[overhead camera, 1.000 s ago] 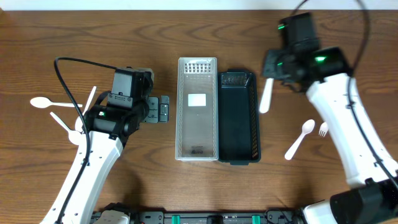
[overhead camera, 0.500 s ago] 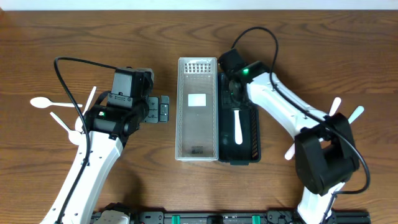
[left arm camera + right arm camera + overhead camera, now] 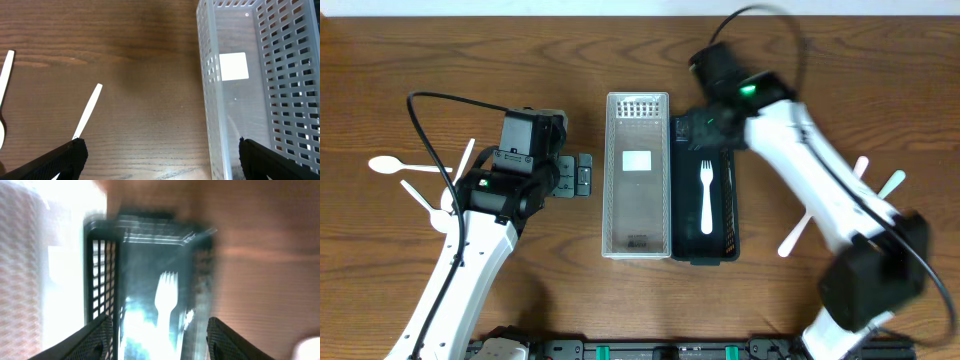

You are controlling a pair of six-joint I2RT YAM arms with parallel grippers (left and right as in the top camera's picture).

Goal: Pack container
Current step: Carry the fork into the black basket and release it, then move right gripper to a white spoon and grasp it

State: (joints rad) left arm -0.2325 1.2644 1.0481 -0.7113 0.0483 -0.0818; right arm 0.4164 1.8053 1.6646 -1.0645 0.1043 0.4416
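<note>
One white fork (image 3: 706,196) lies in the black basket (image 3: 700,252); a white spoon (image 3: 388,165) and other cutlery wait near the tabletop's (image 3: 570,290) left and right edges. Left claw (image 3: 160,165) and right claw (image 3: 159,330): apart, empty.

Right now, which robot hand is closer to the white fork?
Right. The right gripper hovers over the black bin's far end, just beyond the fork's tines. The left gripper sits past the clear bin, on its other side.

Two baskets (image 3: 638,215), one fork (image 3: 706,196) inside
</note>
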